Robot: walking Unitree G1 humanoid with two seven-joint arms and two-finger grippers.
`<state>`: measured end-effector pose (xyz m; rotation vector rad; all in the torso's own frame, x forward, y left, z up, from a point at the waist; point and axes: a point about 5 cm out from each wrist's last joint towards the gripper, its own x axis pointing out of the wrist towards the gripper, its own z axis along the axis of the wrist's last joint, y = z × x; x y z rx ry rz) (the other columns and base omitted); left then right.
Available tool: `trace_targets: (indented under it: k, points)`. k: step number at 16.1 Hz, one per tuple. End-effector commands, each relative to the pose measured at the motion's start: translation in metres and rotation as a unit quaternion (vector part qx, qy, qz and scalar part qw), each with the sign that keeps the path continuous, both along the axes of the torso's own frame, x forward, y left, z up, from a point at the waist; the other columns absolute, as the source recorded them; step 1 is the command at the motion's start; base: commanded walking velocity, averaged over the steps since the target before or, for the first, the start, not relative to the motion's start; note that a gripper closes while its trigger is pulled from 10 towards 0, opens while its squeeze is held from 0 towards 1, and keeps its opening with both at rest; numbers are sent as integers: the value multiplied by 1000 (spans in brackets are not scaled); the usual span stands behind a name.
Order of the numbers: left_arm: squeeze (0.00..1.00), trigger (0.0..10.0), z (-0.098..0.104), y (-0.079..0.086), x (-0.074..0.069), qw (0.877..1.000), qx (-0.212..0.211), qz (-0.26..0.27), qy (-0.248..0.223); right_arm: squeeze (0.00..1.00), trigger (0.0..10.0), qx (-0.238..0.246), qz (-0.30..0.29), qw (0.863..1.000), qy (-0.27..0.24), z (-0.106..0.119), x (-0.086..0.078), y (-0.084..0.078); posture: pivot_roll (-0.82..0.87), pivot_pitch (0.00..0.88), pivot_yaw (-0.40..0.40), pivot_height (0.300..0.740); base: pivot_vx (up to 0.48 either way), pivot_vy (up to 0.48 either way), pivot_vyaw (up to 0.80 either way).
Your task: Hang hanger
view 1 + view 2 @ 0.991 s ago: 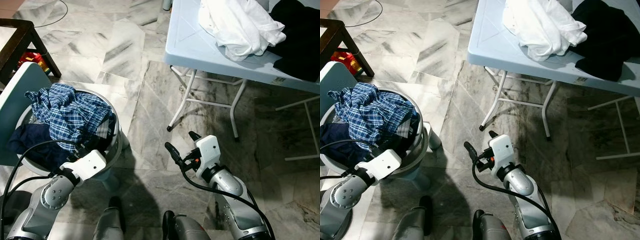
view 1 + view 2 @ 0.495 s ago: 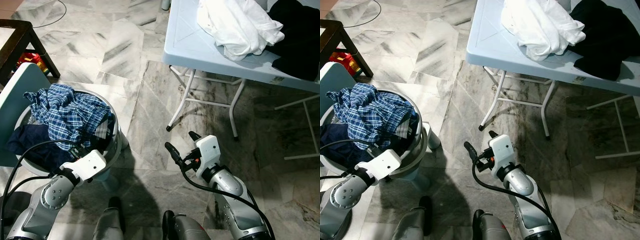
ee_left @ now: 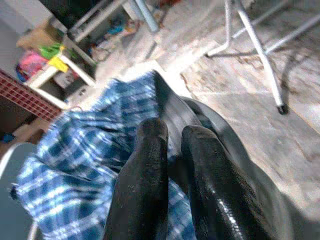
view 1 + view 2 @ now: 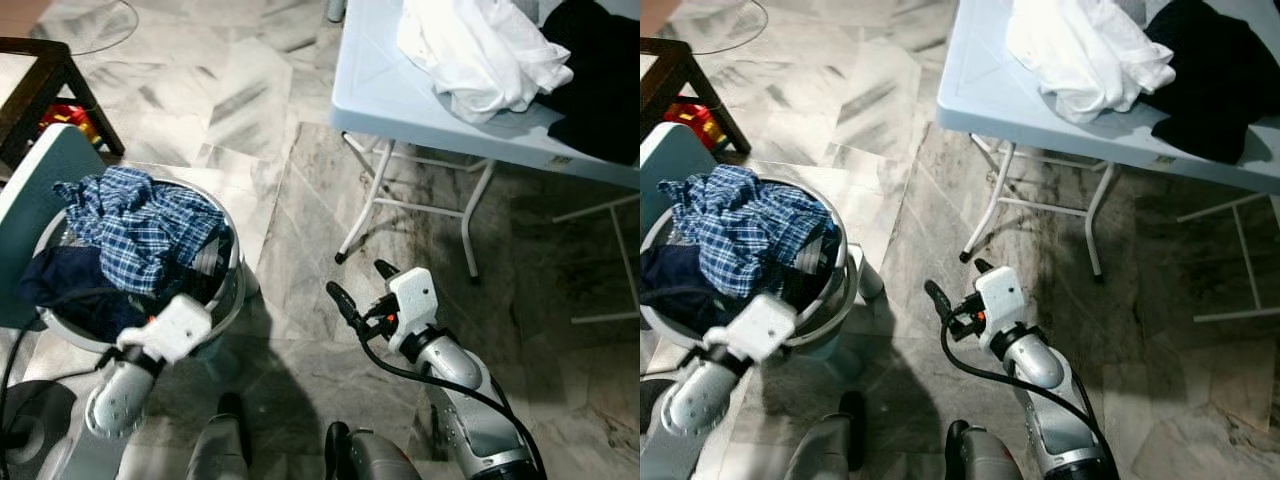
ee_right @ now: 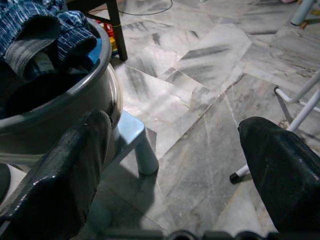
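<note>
L gripper [image 3: 172,150] pinched at laundry basket [image 4: 232,290] — R gripper [image 4: 357,285] agape.

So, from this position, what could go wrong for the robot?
The left pincer, fingers together, sits right over the plaid shirt heaped in the laundry basin; it might snag cloth and drag it out. The basin rests on a small stool beside the robot, so a bump could tip it. The right pincer hangs open near the folding table's leg.

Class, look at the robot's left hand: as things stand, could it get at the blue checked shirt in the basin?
Probably yes. The left hand is right at the basin rim with the checked shirt heaped on top, and nothing lies between them. Its fingers are closed, so they must open first.
</note>
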<state>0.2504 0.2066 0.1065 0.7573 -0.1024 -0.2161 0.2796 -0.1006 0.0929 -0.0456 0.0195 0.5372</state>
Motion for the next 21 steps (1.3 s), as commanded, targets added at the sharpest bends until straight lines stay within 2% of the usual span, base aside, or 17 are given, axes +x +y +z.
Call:
trace_targets:
  k: [1, 4, 8, 11, 12, 15, 16, 17, 20, 21]
  points:
    - [1000, 10000, -5, -4, -3, 1000, -8, -6, 8, 0, 10000, -5, -8, 1000, 10, -6, -1, -2, 78, 273, -96, 740, 0, 0, 0]
    - [1000, 10000, -1, -6, -4, 1000, -8, 2, -6, 0, 10000, 3, -15, 1000, 4, -3, 4, 0, 93, 255, -79, 740, 0, 0, 0]
    - [1000, 10000, -9, 5, -28, 1000, 6, 17, 24, 0, 10000, 9, -18, 1000, 11, -9, 2, 4, 123, 266, -56, 740, 0, 0, 0]
    - [1000, 10000, -15, 10, -35, 998, 33, 15, 60, 0, 10000, 12, -16, 1000, 14, -11, 0, 8, 136, 277, -50, 740, 0, 0, 0]
    - [1000, 10000, -25, 15, -41, 994, 51, 23, 92, 0, 10000, 15, -14, 1000, 15, -12, 0, 9, 138, 278, -49, 740, 0, 0, 0]
    - [1000, 10000, -38, 22, -39, 987, 80, 6, 136, 0, 10000, 15, -13, 1000, 16, -13, 0, 9, 138, 281, -50, 740, 0, 0, 0]
    - [427, 10000, -42, 21, -36, 986, 87, 0, 144, 0, 10000, 14, -13, 1000, 16, -12, 1, 8, 133, 283, -50, 740, 0, 0, 0]
    - [0, 10000, -46, 21, -30, 983, 99, -5, 154, 0, 10000, 13, -14, 1000, 15, -12, 1, 8, 126, 283, -54, 740, 0, 0, 0]
    - [0, 10000, -51, 23, -19, 976, 144, -27, 160, 0, 10000, 12, -18, 1000, 13, -11, 2, 6, 113, 285, -52, 740, 0, 0, 0]
    - [0, 10000, -54, 25, -14, 971, 173, -38, 160, 0, 10000, 11, -20, 1000, 13, -11, 1, 5, 104, 285, -50, 740, 0, 0, 0]
